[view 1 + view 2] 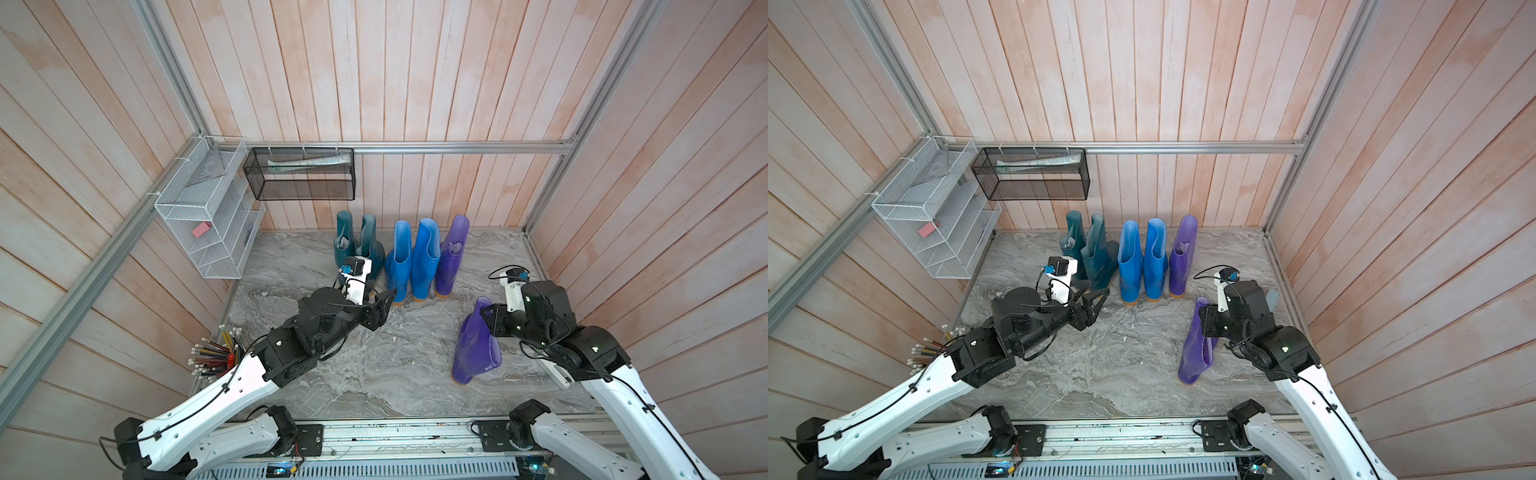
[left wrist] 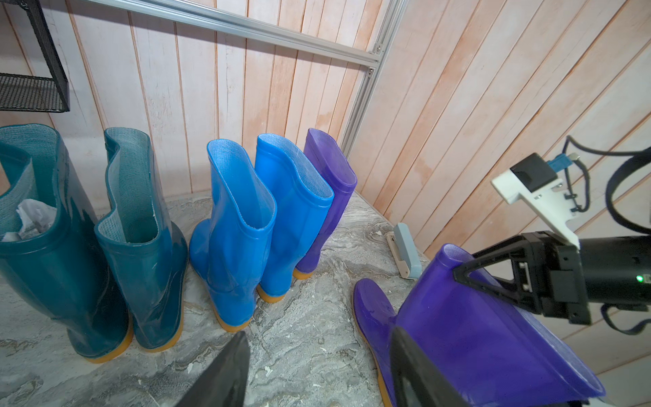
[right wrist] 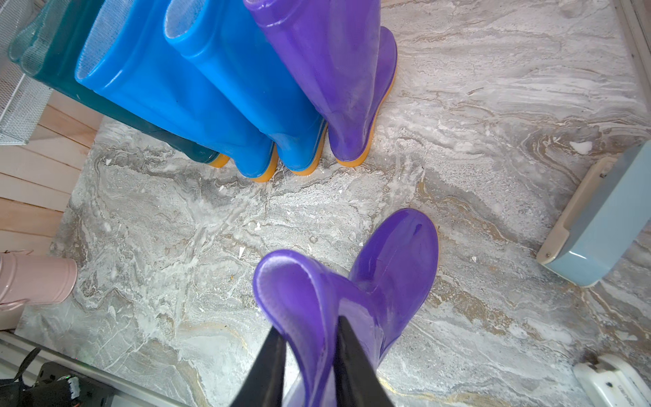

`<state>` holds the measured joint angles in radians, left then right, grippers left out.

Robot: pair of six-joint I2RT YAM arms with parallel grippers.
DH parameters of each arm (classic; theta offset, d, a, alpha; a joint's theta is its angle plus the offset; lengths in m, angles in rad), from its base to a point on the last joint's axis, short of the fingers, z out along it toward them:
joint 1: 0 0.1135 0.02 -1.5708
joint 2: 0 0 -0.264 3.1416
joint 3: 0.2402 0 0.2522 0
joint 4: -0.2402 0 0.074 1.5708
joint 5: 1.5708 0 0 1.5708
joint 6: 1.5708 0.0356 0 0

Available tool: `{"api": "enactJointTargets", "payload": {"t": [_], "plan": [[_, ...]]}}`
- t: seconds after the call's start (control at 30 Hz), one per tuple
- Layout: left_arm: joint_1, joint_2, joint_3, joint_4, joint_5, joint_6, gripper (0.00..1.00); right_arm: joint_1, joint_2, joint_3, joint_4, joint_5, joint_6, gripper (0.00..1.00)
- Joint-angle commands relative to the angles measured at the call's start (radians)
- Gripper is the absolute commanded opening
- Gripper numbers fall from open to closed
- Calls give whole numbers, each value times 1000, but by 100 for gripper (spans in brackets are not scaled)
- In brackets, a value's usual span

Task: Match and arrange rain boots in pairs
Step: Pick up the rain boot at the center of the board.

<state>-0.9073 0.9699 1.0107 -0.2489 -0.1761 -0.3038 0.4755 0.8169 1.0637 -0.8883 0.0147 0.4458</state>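
**Operator:** What do the top views give me?

**Spotter:** In both top views your row stands upright along the back wall on the grey marbled table (image 1: 374, 374). It runs two dark teal glossy rubber boots (image 1: 344, 245) (image 1: 371, 249), two bright blue glossy rubber boots (image 1: 400, 266) (image 1: 426, 262), then one upright purple glossy rubber boot (image 1: 453, 262). The tilted purple rubber boot (image 1: 476, 345) sits apart from the row, nearer your right arm. Your right gripper (image 1: 488, 316) is clenched on its top rim. Your left gripper (image 1: 384, 305) hangs released in front of the teal and blue boots.

**Operator:** And the left wrist view?

**Spotter:** Your left gripper (image 2: 318, 333) has its fingers spread wide over the table. The row's tan-orange soles sit flat. Crumpled grey paper (image 2: 31, 218) fills the outermost teal boot. The tilted purple rubber boot (image 2: 475, 324) leans over, with your right gripper (image 2: 461, 271) at its rim.

**Operator:** Right wrist view?

**Spotter:** Your right gripper (image 3: 310, 324) has a finger on either side of the shaft's rim, with purple rubber pinched between them. The tilted purple rubber boot (image 3: 387, 275) is well apart from the upright purple glossy rubber boot (image 3: 334, 88). I can't tell whether its sole is fully down.
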Motion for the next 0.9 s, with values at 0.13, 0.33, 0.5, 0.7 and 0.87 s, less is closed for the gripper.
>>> {"api": "enactJointTargets", "payload": {"t": [0.13, 0.33, 0.5, 0.7, 0.87], "plan": [[-7, -17, 5, -32, 10, -24, 65, 6, 2, -9, 51, 53, -12, 10], [-8, -42, -4, -38, 20, -38, 65, -20, 34, 41, 82, 80, -51, 1], [-9, -61, -5, -54, 9, -35, 65, -91, 73, 94, 93, 49, -109, 0], [-8, -82, -19, -67, -6, -27, 65, -187, 112, 129, 127, -12, -173, 0], [-9, -94, -18, -79, -22, -23, 65, -254, 184, 176, 168, -66, -233, 0]]}}
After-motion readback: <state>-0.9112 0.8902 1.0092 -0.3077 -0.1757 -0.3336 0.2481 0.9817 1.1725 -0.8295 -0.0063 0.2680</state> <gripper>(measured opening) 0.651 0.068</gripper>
